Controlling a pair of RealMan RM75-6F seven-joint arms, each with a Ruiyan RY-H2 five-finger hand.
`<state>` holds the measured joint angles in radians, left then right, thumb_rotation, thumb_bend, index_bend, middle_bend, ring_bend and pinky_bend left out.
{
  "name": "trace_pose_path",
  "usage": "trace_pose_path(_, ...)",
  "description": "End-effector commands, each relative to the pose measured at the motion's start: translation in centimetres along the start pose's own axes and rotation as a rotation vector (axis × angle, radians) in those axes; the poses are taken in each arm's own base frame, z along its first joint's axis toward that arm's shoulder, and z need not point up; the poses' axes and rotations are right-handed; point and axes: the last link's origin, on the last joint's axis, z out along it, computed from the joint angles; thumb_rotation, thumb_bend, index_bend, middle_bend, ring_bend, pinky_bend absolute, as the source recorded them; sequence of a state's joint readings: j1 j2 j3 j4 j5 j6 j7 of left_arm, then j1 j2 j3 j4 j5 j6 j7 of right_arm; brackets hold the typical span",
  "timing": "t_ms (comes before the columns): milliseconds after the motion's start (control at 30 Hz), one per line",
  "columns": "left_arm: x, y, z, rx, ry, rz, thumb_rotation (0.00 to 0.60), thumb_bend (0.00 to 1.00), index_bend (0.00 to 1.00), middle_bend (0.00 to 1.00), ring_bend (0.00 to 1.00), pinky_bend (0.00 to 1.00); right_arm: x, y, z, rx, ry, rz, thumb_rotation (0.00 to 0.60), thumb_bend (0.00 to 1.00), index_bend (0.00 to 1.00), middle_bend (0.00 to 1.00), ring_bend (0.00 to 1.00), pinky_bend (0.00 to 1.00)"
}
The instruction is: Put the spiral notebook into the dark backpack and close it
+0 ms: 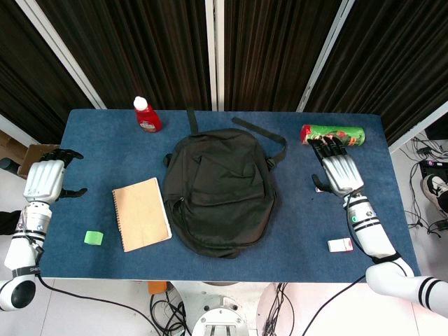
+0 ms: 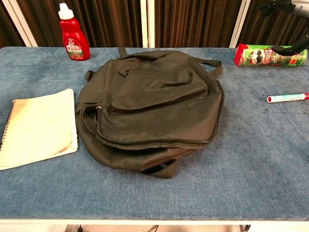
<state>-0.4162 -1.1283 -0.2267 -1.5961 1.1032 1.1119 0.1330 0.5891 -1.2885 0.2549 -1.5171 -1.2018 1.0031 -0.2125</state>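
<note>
The dark backpack (image 1: 220, 192) lies flat in the middle of the blue table (image 1: 294, 231), straps toward the far edge; in the chest view the backpack (image 2: 154, 106) shows its zip line running around the front. The tan spiral notebook (image 1: 141, 213) lies closed just left of it, spiral on its left side, also seen as the notebook (image 2: 38, 125) at the left of the chest view. My left hand (image 1: 47, 178) hovers at the table's left edge, fingers apart, holding nothing. My right hand (image 1: 337, 168) is right of the backpack, fingers spread, empty; its dark fingertips (image 2: 289, 6) show top right.
A red bottle (image 1: 147, 114) stands at the back left. A green snack can (image 1: 334, 134) lies at the back right, just beyond my right hand. A green cube (image 1: 93, 238) sits front left, a small white box (image 1: 341, 244) front right, and a red-white pen (image 2: 288, 97) near the can.
</note>
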Motion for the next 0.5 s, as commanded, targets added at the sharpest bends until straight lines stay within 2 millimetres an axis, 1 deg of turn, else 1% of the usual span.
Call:
trace_pose_path(33, -0.1, -0.1, -0.1, 0.002, 0.001, -0.003, 0.600, 0.00, 0.30, 0.23, 0.17, 0.21, -0.1, 0.2, 0.0, -0.005, -0.003, 0.000, 0.600, 0.38, 0.00, 0.11, 0.00, 0.00)
trace_pose_path(167, -0.3, -0.3, -0.7, -0.001, 0.004, -0.005, 0.600, 0.00, 0.30, 0.23, 0.17, 0.21, -0.3, 0.2, -0.8, 0.005, -0.014, 0.040, 0.600, 0.38, 0.00, 0.11, 0.00, 0.00)
trace_pose_path(333, -0.7, 0.0, -2.7, -0.051, 0.018, 0.008, 0.600, 0.00, 0.30, 0.23, 0.17, 0.21, -1.2, -0.4, -3.5, 0.089, -0.081, 0.113, 0.600, 0.34, 0.01, 0.12, 0.00, 0.00)
trace_pose_path(500, -1.5, 1.3, -5.1, -0.143, 0.028, 0.018, 0.600, 0.00, 0.30, 0.23, 0.17, 0.21, -2.8, -1.9, -6.7, 0.212, -0.165, 0.162, 0.600, 0.31, 0.04, 0.14, 0.00, 0.00)
